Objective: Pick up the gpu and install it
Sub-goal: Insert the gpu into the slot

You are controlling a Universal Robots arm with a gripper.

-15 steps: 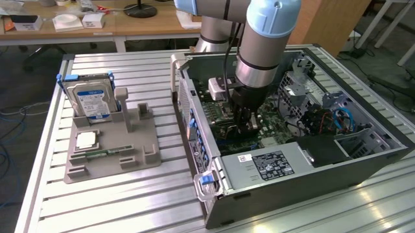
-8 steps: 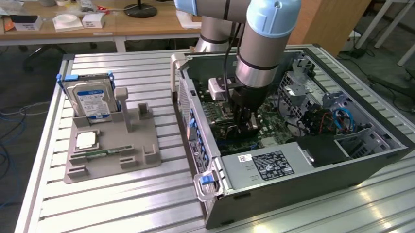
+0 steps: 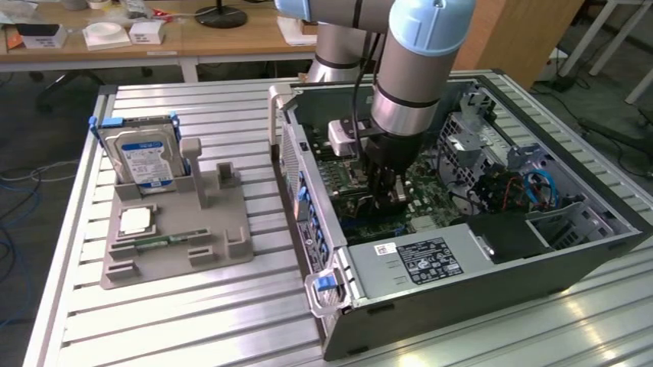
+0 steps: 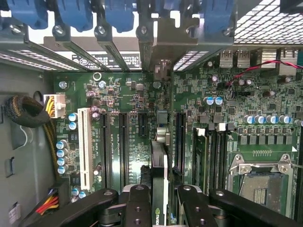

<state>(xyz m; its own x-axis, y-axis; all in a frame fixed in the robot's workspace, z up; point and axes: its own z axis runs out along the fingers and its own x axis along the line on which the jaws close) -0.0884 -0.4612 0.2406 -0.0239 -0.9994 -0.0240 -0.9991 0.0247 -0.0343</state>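
**Right, graphics card clamped, low over the board**

Gripper (image 4: 163, 201) is closed on the graphics card (image 4: 158, 165), one black finger (image 4: 138, 201) on each flat face. In the wrist view the card is edge-on, green logo at the gripped end, silver bracket end pointing towards the back wall of the case.

The card sits over the motherboard (image 4: 142, 94), between a short black slot (image 4: 142, 124) and a long black slot (image 4: 180, 139), parallel to both. Can't tell whether its lower edge touches the board or a slot.

A white slot (image 4: 85, 146) and two more long black slots lie on the far side of the short one. An empty processor socket (image 4: 260, 182) is on the other side, past the memory slots. Blue latches (image 4: 75, 14) line the rear openings. A sleeved cable bundle (image 4: 26, 111) hangs by the case wall.

In the exterior view the arm (image 3: 414, 84) comes straight down into the open computer case (image 3: 429, 306), which lies on its side on a slatted metal table (image 3: 204, 329).

At the exterior view's left, well apart from the case, is a grey tray (image 3: 219, 252). In it a hard drive (image 3: 143, 157) stands upright, a memory stick (image 3: 153, 242) lies flat, and a square chip (image 3: 134, 220) sits between the two.
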